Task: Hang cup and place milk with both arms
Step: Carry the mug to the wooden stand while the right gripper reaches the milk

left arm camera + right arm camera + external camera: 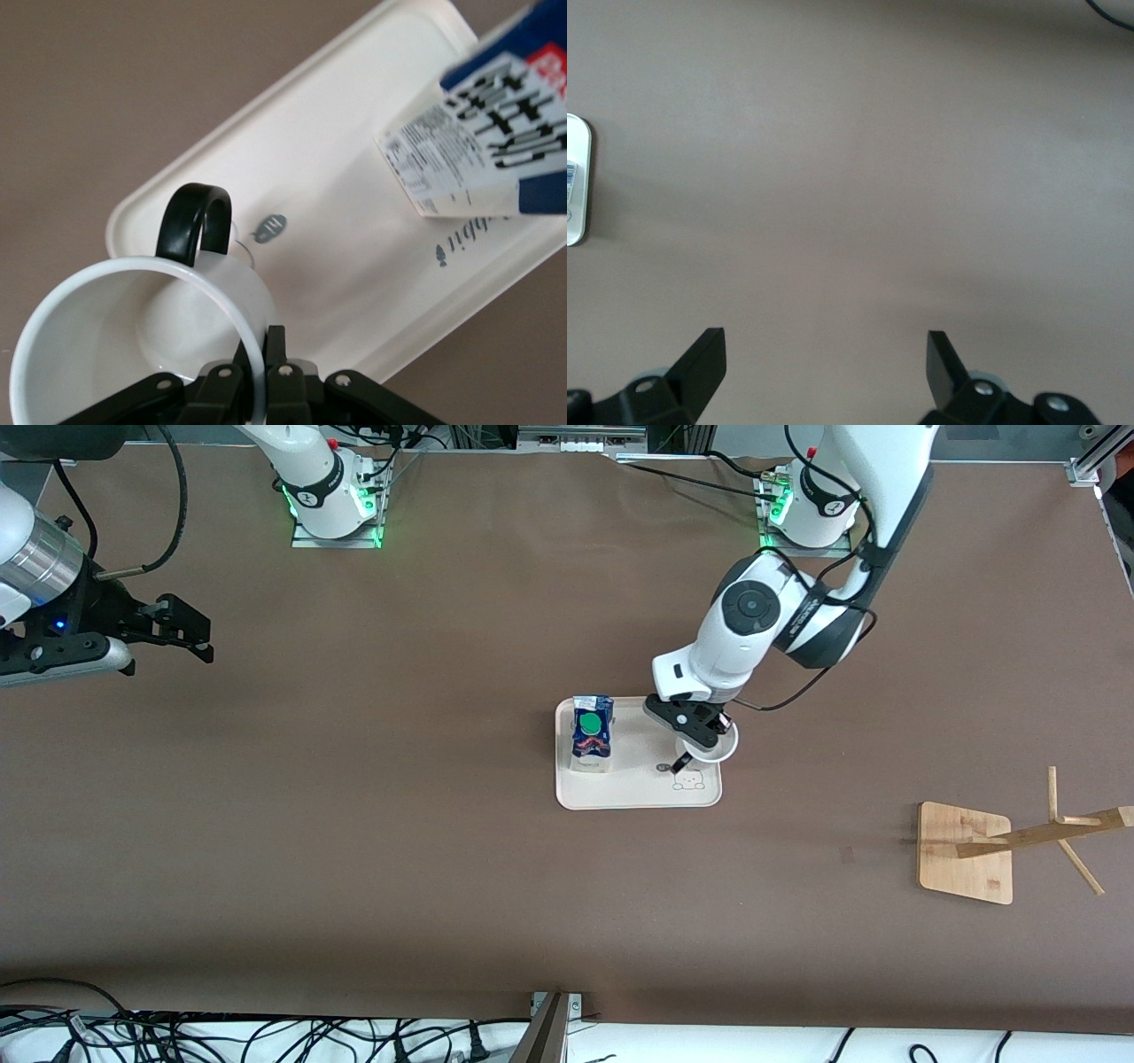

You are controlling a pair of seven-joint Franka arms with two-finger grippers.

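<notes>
The left claw sat at the centre of the front view, over the end of the cream tray toward the left arm's end of the desk. Its fingers were pinched on the rim of the cup, one inside and one outside the wall, about a quarter turn round from the black handle. That hold, I judge, left the handle free for slipping over a peg of the wooden rack, which stood low in that view toward the left arm's end. In the left wrist view the cup appeared slightly tilted; whether it touched the tray I could not tell.

The milk stood upright on the tray's other end, green cap up, apart from the cup, presumably left for the right arm. The right claw waited in the upper left of the front view, over bare desk, spread wide and holding nothing.

Counted: one cup, one milk, one tray, one rack, two arms.
</notes>
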